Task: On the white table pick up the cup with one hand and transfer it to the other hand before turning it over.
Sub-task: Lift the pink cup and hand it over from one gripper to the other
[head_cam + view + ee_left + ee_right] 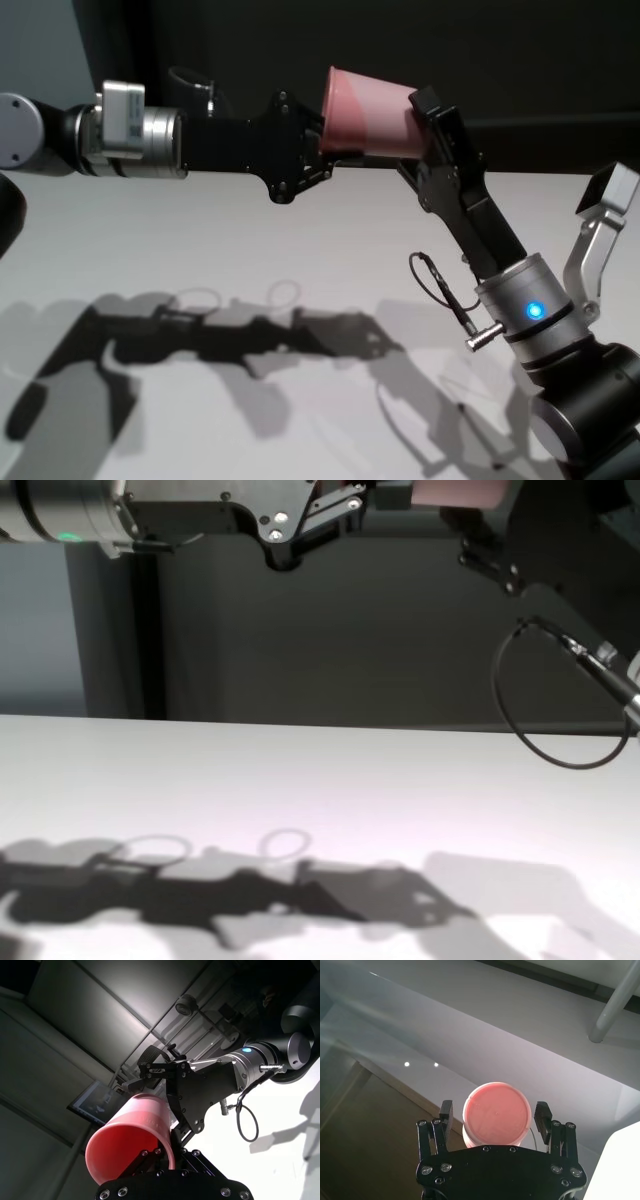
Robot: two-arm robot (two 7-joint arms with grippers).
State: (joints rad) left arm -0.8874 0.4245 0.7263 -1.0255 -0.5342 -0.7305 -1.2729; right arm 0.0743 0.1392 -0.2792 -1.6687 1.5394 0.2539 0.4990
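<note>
High above the white counter (pixel 200 240), I hold the cup (pixel 368 112) on its side between my two arms, its open mouth toward my left arm and its flat base toward my right. My left end effector (pixel 325 130) is clenched on the cup's rim: the left wrist view shows the rim (pixel 131 1135) pinched at its near edge, one finger inside the mouth and one outside. My right end effector (pixel 425 125) stands spread wide around the base end. From the head view its fingers seem to sit right against the cup, but the right wrist view shows the round base (pixel 496 1114) centred between the two fingertips (pixel 446 1110) with a gap on each side, so it is released, not gripping. The chest view catches only the underside of both end effectors and a sliver of pink (pixel 455 490) at its top edge, and shows their shadows lying on the counter well below.
</note>
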